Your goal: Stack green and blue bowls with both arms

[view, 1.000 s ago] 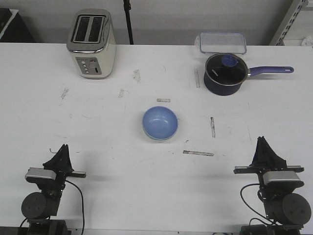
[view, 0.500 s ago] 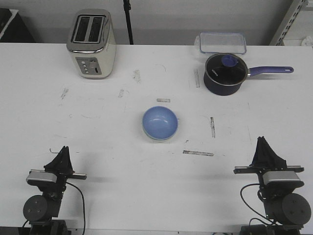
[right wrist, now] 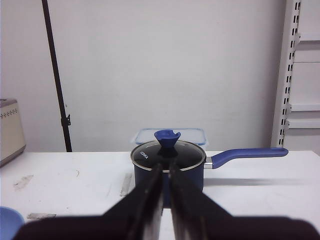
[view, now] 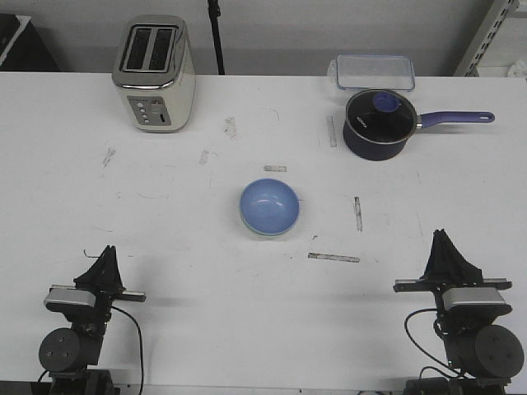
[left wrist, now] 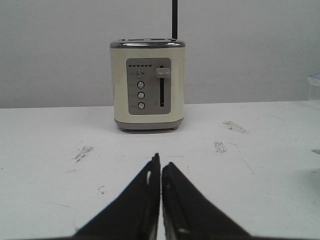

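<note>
The light blue bowl (view: 269, 206) sits nested in the pale green bowl at the table's middle. Only a thin green rim (view: 256, 234) shows under its near edge. An edge of the blue bowl shows in the right wrist view (right wrist: 7, 222). My left gripper (view: 105, 252) rests at the near left, far from the bowls, its jaws shut and empty (left wrist: 160, 161). My right gripper (view: 440, 236) rests at the near right, also shut and empty (right wrist: 165, 168).
A cream toaster (view: 154, 73) stands at the far left, also in the left wrist view (left wrist: 148, 85). A navy saucepan (view: 379, 123) with lid and long handle stands at the far right, a clear lidded box (view: 372, 71) behind it.
The left arm has stayed in place. The bowls and the right arm have not moved.
</note>
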### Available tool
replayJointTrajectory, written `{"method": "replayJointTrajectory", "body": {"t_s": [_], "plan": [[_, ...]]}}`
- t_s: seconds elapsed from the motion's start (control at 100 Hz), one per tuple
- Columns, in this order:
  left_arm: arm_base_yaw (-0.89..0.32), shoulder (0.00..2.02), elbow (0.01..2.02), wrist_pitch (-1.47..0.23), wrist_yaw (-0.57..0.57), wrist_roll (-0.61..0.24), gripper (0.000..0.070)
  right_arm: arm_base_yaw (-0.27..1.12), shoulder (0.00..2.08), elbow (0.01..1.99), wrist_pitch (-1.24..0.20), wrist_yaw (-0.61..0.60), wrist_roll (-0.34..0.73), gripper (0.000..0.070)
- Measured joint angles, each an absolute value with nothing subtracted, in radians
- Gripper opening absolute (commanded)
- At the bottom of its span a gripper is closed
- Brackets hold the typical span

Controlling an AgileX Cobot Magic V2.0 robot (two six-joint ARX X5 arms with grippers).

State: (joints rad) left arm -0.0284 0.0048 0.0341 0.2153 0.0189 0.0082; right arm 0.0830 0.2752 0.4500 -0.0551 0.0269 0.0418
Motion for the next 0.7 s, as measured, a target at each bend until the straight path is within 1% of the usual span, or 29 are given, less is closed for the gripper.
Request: {"method": "replayJointTrajectory", "body": {"t_s": [0.44,0.52,0.59,0.7], "plan": [[-0.028,0.005,0.034,0.215,0.019,0.008,0.0002,0.083,0.275,0.45,-0.056,0.028,0.042,0.0016],[-0.028,0.005,0.034,0.216,0.019,0.008,0.0001,0.083,0.273,0.45,-0.065,0.048,0.042,0.0015],[-0.028,0.005,0.034,0.215,0.019,0.008,0.0002,0.076,0.259,0.449,-0.094,0.05,0.042,0.0015],[-0.028,0.005,0.034,0.215,0.019,0.008,0.0002,0.058,0.255,0.432,-0.085,0.049,0.042,0.0015]]}}
